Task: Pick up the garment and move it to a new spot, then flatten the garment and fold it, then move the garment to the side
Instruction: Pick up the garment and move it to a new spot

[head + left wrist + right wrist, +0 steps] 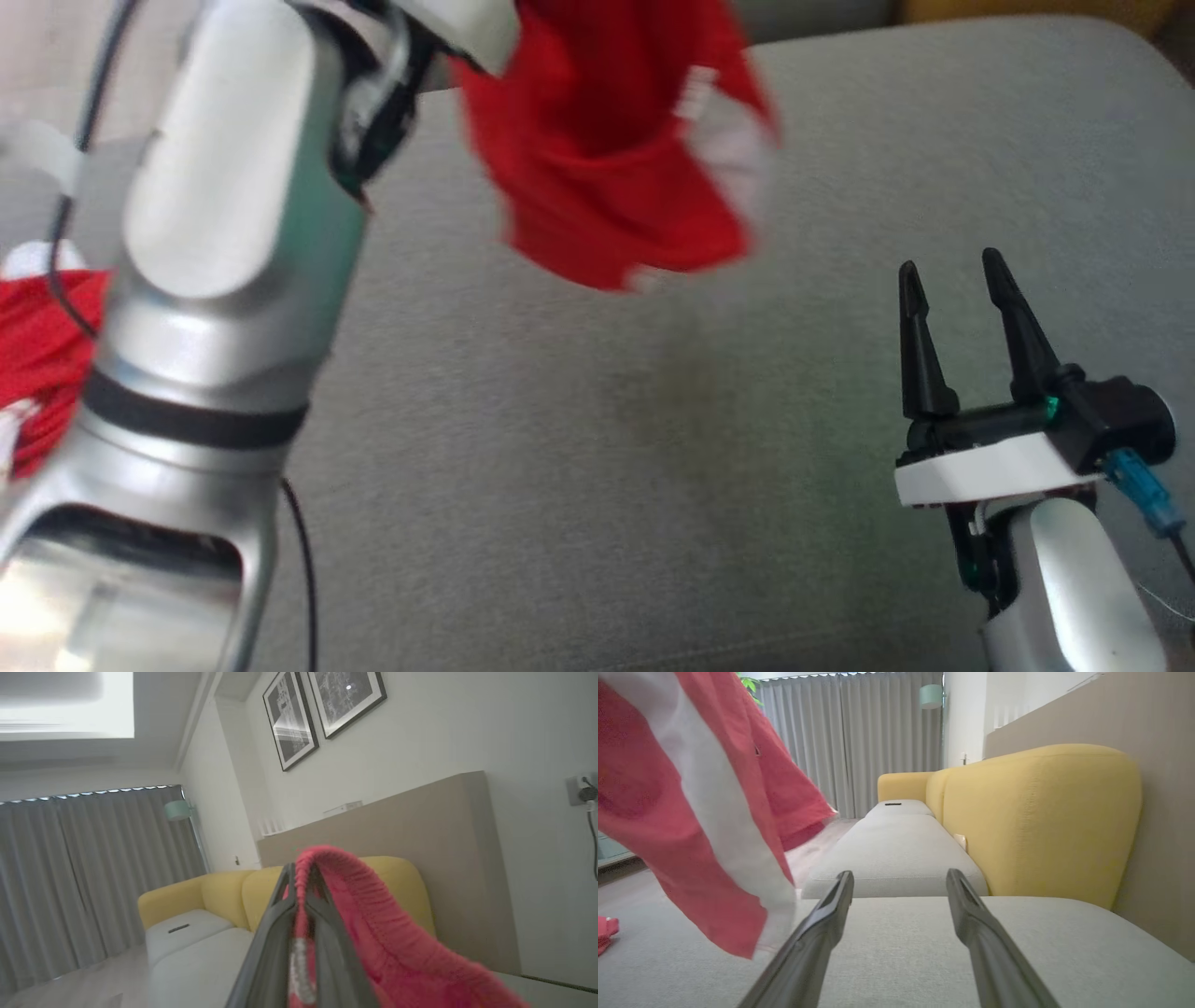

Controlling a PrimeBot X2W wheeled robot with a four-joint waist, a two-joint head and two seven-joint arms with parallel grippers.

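The garment (607, 140) is red with a white stripe and hangs blurred in the air over the grey seat cushion (597, 467). My raised left arm (215, 233) carries it from above. In the left wrist view my left gripper (299, 882) is shut on the garment's ribbed red edge (373, 933), which drapes over the right finger. My right gripper (950, 266) stands open low at the right, nothing between its fingers, right of and below the hanging cloth. In the right wrist view the garment (691, 812) hangs left of the open right gripper (900, 879).
More red cloth (37, 364) lies at the left edge behind my left arm, and shows as a scrap of red cloth (605, 933) on the cushion. A yellow sofa back (1041, 821) rises beyond the grey cushion (896, 952), with a tan wall panel (420, 830) behind it.
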